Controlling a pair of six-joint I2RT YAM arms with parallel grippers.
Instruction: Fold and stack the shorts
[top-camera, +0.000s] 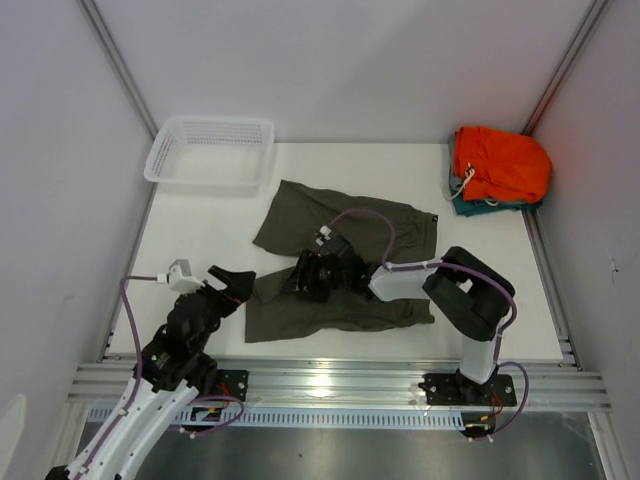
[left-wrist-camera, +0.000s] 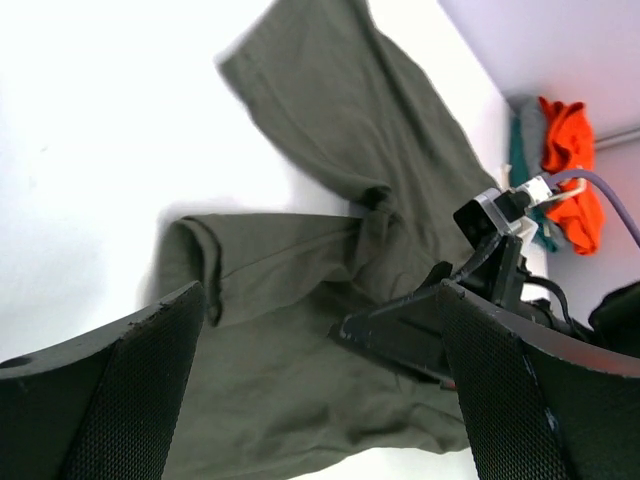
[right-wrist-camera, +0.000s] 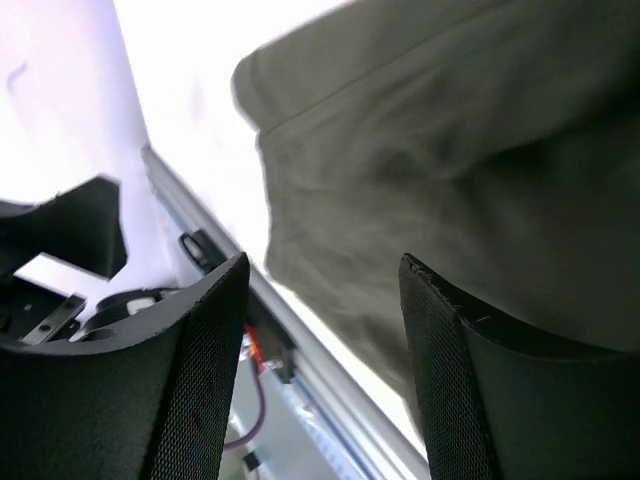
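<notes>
Under the right gripper (top-camera: 311, 277) lie the shorts (top-camera: 345, 216).

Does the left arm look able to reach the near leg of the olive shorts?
Likely yes: the left gripper is open beside the near hem of the shorts, with nothing between them.

Basket (top-camera: 210, 150) back-L of shorts (top-camera: 300, 215), clothes pile (top-camera: 500, 165) back-R.

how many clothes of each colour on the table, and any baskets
olive-green shorts: 1
orange garment: 1
teal garment: 1
grey garment: 1
white basket: 1
total: 5
</notes>
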